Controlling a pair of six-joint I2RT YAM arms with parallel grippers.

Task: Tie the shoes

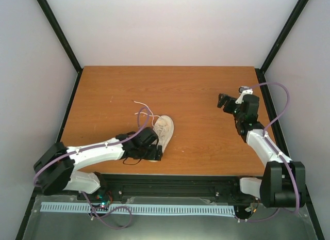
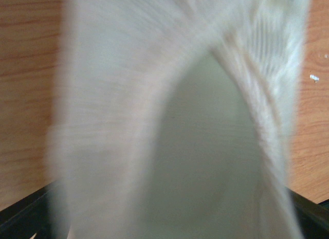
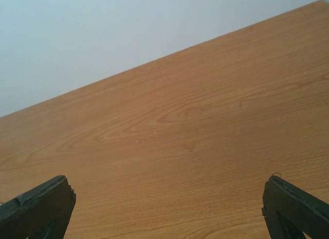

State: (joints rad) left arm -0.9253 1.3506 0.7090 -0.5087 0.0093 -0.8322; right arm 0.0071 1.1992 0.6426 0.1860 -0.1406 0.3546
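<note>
The cream-beige shoe (image 1: 165, 127) lies on the wooden table (image 1: 196, 85) near its front edge, toe pointing away. Its white laces (image 1: 142, 105) trail loose to the far left. My left gripper (image 1: 150, 146) is at the shoe's heel. In the left wrist view the shoe (image 2: 154, 95) fills the frame, blurred and very close, with my dark fingertips (image 2: 25, 213) spread wide at the bottom corners on either side of it. My right gripper (image 1: 223, 101) hovers over the right side of the table, open and empty, far from the shoe; its fingers (image 3: 36, 208) frame bare wood.
Pale walls with black corner posts (image 1: 56, 28) enclose the table on three sides. The black rail (image 1: 170, 180) with the arm bases runs along the near edge. A purple cable (image 1: 140, 121) loops above the left wrist.
</note>
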